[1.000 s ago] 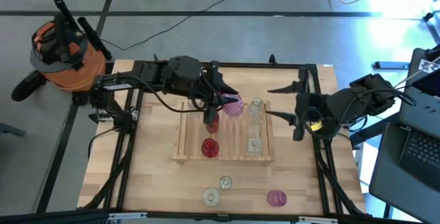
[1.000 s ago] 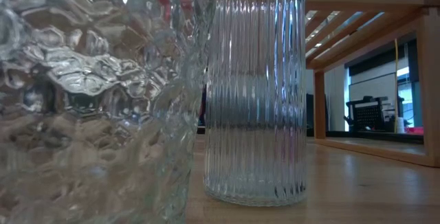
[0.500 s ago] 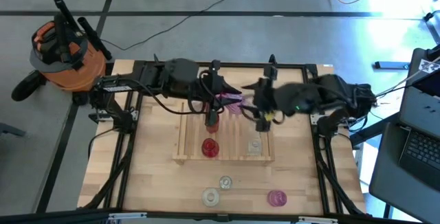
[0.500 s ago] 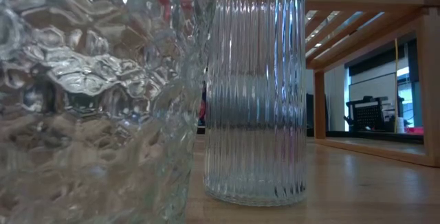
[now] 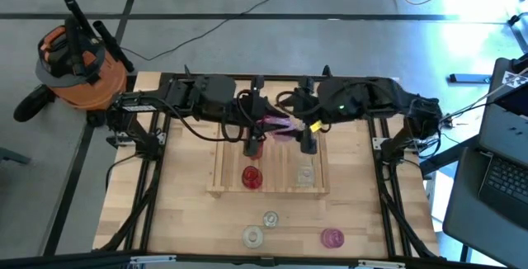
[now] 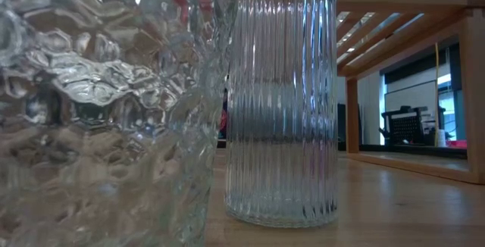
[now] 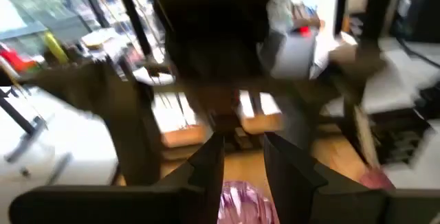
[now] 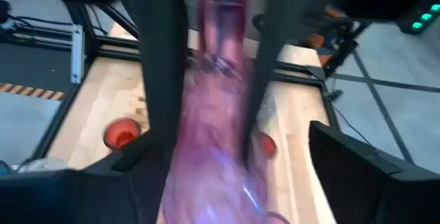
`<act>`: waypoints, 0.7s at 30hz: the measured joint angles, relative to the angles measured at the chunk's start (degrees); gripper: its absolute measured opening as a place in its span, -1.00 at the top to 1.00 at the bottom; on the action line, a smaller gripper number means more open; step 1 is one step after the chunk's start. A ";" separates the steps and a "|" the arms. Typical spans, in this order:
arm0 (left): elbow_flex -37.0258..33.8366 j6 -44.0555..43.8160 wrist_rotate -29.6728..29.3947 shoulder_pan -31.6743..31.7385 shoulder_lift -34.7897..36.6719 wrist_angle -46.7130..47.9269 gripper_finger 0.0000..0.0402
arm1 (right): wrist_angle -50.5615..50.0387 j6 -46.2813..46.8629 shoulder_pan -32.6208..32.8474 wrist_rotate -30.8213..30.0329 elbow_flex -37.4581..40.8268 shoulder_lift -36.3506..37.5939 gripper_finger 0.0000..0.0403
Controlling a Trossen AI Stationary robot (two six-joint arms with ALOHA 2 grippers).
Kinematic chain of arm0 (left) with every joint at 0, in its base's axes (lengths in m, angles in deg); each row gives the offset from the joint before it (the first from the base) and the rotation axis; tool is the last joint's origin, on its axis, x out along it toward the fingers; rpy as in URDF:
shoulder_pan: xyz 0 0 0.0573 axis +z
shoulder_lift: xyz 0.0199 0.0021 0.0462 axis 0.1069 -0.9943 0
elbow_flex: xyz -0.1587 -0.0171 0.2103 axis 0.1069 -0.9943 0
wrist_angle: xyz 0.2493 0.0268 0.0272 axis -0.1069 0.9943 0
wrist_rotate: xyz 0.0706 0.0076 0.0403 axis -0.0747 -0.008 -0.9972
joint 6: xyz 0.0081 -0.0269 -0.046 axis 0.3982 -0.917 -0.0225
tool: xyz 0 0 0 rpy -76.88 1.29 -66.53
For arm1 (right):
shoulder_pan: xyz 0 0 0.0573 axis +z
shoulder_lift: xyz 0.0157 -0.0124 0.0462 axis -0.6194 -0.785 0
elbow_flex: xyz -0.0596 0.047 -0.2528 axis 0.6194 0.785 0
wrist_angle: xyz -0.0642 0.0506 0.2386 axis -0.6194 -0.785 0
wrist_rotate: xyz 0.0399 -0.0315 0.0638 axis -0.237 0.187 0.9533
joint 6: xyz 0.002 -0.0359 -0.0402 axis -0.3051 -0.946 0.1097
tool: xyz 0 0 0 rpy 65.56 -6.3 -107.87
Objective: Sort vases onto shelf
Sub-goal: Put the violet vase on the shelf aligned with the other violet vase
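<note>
Nearest me, 3 vases not yet sorted sit on the bare tabletop: dimpled clear one (image 5: 252, 236), ribbed clear one (image 5: 271, 219), small pink one (image 5: 332, 237) off to the R. Low cam is filled by the two clear ones, so no help there.

Next back, shelf (image 5: 224, 158) carries a red vase (image 5: 252, 176) and a clear vase (image 5: 305, 172) on its near half; a darker red vase (image 5: 254, 145) stands further in.

Far end is where it changed. R arm was parked off the R side a sec ago; it's now swung right across, and right gripper (image 5: 295, 129) meets left gripper (image 5: 266, 122) over the shelf's far edge. Between them: pink vase (image 5: 282, 127). Left fingers look closed on it, narrow gap. R fingers stand spread either side of the body (blurred, so I can't tell if they touch glass), nothing held yet.

Reads to me as a handover setup: L keeps the vase till R closes.
</note>
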 joint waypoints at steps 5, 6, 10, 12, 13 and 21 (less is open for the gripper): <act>0.02 1.61 -1.06 0.08 -0.03 -0.62 0.54 | 0.31 0.10 0.07 0.48 0.33 -1.39 -0.65; 0.02 1.85 -1.43 0.05 -0.03 -1.29 0.54 | 0.37 0.13 0.07 0.39 0.22 -1.04 -0.67; 0.02 1.99 -1.87 0.48 0.01 -0.28 0.54 | -0.01 -0.62 0.07 -0.26 0.12 -0.81 -0.70; 0.02 2.07 -1.06 0.53 0.01 -0.18 0.54 | -0.46 -0.82 0.07 -0.58 0.22 -0.98 -0.70; 0.02 2.04 -0.97 0.53 0.01 -0.19 0.54 | -0.69 -0.85 0.07 -0.61 0.22 -0.98 -0.69; 0.02 2.16 1.46 0.51 0.05 -2.61 0.54 | -0.63 -1.40 0.11 -0.85 0.15 -1.03 -0.18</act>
